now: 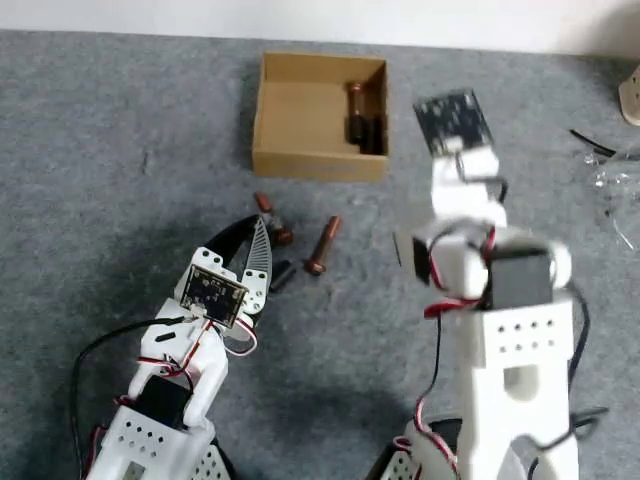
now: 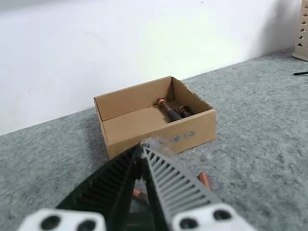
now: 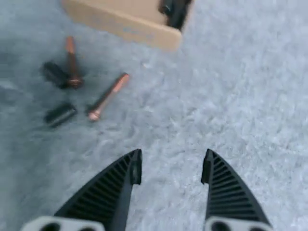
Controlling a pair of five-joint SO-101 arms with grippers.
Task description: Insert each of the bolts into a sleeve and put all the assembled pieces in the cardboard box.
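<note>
The cardboard box [image 1: 300, 120] stands at the back centre of the grey carpet, with two assembled bolt-and-sleeve pieces [image 1: 362, 115] lying against its right wall. In front of it lie a loose copper bolt [image 1: 322, 245], a second bolt [image 1: 268, 212] and a black sleeve [image 1: 283, 275]. My left gripper [image 1: 258, 225] is shut with nothing in it, its tips beside the second bolt and aimed at the box [image 2: 154, 120]. My right gripper [image 3: 171, 166] hangs open over bare carpet to the right of the bolts [image 3: 107, 97] and in front of the box's right corner [image 3: 122, 21].
Loose wires and clear plastic bits [image 1: 605, 165] lie at the right edge, with a wooden object [image 1: 630, 95] behind them. A white wall runs behind the box. Bare carpet stretches to the left of the box and between the two arms.
</note>
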